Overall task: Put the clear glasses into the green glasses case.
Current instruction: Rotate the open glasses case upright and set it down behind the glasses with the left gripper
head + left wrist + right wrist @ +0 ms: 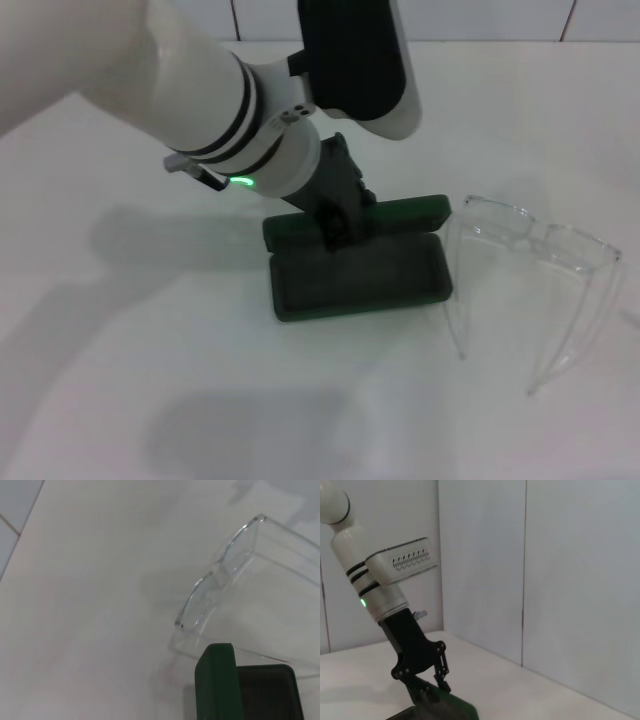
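Observation:
The green glasses case (410, 212) lies open at the middle of the table, its dark lining facing up and its lid raised at the far side. My left gripper (335, 232) comes down from the upper left and sits on the lid's edge, its fingers straddling it. The right wrist view shows that gripper (431, 686) from the side, over the green lid (455, 707). The clear glasses (540, 245) stand just right of the case, arms unfolded and pointing toward me, apart from the gripper. In the left wrist view the glasses (220, 575) lie beyond the lid (215, 680). My right gripper is out of view.
The white tabletop (150, 400) spreads around the case and glasses. A white tiled wall (480, 15) runs along the table's far edge, and white wall panels (570, 580) stand behind the left arm in the right wrist view.

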